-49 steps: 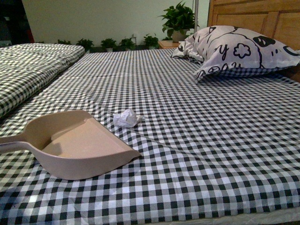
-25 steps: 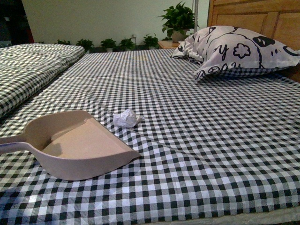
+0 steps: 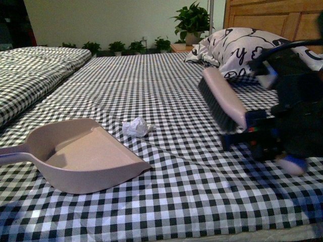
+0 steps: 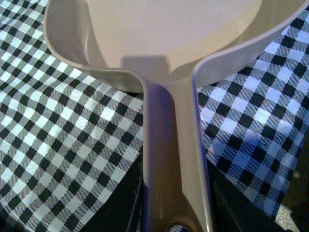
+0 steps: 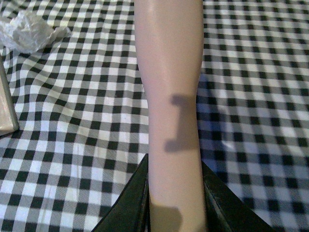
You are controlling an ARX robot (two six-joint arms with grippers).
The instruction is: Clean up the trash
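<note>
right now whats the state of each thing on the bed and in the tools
paper ball: crumpled, loose on the bedsheet, just beyond the dustpan's open edge, not in it
dustpan: empty, resting on the bedsheet, handle gripped
brush: lifted off the bed, tilted, bristles facing the paper ball
left tool: shut on the dustpan handle
right tool: shut on the brush handle
pillow: lying at the headboard

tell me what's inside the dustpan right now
Nothing shows inside the dustpan: its visible floor is bare. The paper ball lies on the checked sheet beside its far edge. The rim hides part of the floor.
</note>
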